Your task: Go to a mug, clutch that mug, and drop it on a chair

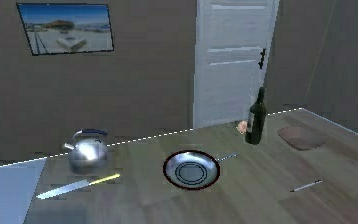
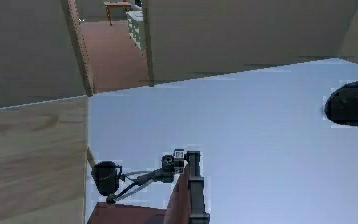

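A small dark mug [image 2: 107,177] shows low in the arm side view, on or just above a pale blue surface [image 2: 247,120]. My gripper [image 2: 127,181] reaches toward it from the dark arm [image 2: 190,195], and its thin fingers end right at the mug. I cannot tell whether the gripper holds the mug or whether the mug stands on the surface. A reddish-brown shape [image 2: 127,212], perhaps part of a chair, lies at the bottom edge just below the gripper.
In the forward view a wooden table [image 1: 267,195] carries a metal kettle [image 1: 87,150], a knife [image 1: 77,186], a round pan [image 1: 192,168], a dark bottle [image 1: 255,115] and a brown board [image 1: 300,137]. A white door [image 1: 235,55] stands behind. A dark round thing [image 2: 352,103] lies at the arm side view's right.
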Available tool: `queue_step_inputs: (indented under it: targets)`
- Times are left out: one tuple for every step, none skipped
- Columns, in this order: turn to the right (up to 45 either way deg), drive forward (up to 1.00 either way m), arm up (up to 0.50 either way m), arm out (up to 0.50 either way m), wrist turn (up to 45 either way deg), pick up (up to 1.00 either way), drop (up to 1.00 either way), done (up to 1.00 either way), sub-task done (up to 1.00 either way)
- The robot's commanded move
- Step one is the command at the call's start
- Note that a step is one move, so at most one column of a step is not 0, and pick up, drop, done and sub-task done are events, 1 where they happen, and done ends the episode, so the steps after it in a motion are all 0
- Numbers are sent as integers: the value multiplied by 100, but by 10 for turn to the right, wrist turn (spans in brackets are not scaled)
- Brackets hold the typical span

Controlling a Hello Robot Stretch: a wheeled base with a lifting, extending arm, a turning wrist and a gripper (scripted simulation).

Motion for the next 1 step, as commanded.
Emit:
queue_step_inputs:
  targets:
    - [0, 0, 0, 0, 0, 0, 100, 0, 0]
